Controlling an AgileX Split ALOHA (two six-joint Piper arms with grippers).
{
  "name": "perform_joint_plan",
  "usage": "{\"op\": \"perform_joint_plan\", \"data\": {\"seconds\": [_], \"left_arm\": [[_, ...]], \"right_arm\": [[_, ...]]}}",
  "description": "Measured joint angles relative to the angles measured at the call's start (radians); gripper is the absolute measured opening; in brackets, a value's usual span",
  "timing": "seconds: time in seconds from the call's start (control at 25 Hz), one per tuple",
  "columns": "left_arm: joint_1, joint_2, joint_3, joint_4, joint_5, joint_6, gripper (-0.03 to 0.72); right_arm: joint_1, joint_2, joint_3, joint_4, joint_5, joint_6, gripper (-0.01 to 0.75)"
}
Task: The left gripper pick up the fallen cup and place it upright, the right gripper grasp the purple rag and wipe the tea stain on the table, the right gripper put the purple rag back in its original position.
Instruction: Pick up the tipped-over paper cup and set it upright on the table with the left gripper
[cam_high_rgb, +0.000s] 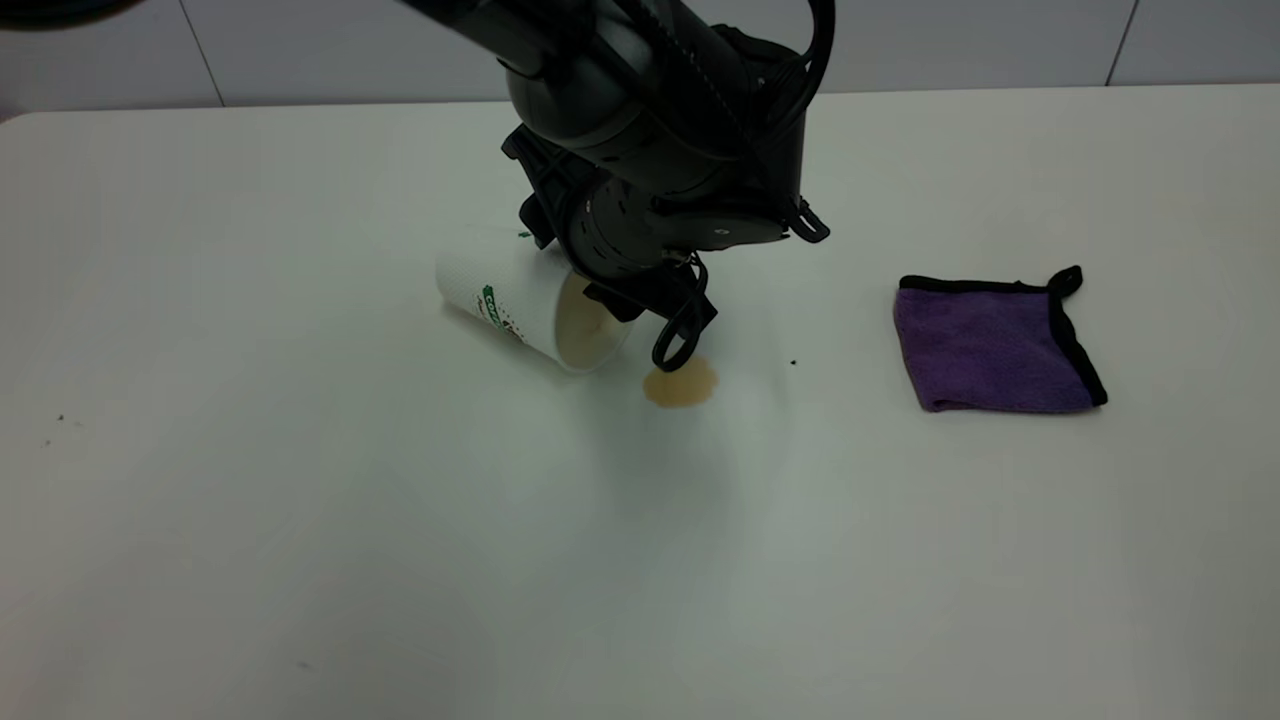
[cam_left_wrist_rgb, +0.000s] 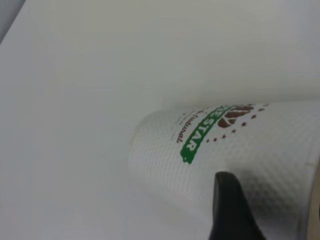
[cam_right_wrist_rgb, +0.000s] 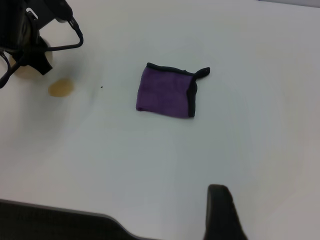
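The bulky black left gripper was down at the mouth of the white textured paper cup, which lay tipped on its side on the plain white bench, mouth toward the spill. One looped finger hung just outside the rim; the other looked to be against the cup's rim or wall, so the fingers seemed closed on the cup, though the arm's bulk hid the contact and I could not be sure. Just beside the rim sat the small tan-brown tea stain, unwiped. Well off to the side lay the folded purple microfibre rag with black trim, untouched. The right gripper hung high over the bench near the rag; only one finger showed, so I could not tell its opening. By my judgement, stage one was under way: the cup not yet upright, wiping and returning the rag all left.
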Motion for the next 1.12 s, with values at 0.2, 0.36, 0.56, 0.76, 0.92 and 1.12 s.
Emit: {"op": "perform_joint_plan", "data": {"seconds": [0.2, 0.36, 0.56, 0.76, 0.92, 1.12], "left_arm": [[0.001, 0.016, 0.000, 0.019, 0.022, -0.012, 0.460], [0.001, 0.023, 0.000, 0.051, 0.040, -0.037, 0.446], [0.001, 0.031, 0.000, 0.069, 0.058, -0.059, 0.275], [0.002, 0.031, -0.003, 0.108, 0.126, -0.041, 0.020], [0.004, 0.022, -0.006, 0.115, 0.154, 0.010, -0.025], [0.047, -0.050, -0.006, 0.023, 0.127, 0.150, -0.026]], "right_arm": [[0.000, 0.000, 0.000, 0.000, 0.000, 0.000, 0.498], [0.000, 0.000, 0.000, 0.000, 0.000, 0.000, 0.498], [0.000, 0.000, 0.000, 0.000, 0.000, 0.000, 0.498], [0.000, 0.000, 0.000, 0.000, 0.000, 0.000, 0.498], [0.000, 0.000, 0.000, 0.000, 0.000, 0.000, 0.498], [0.000, 0.000, 0.000, 0.000, 0.000, 0.000, 0.498]]}}
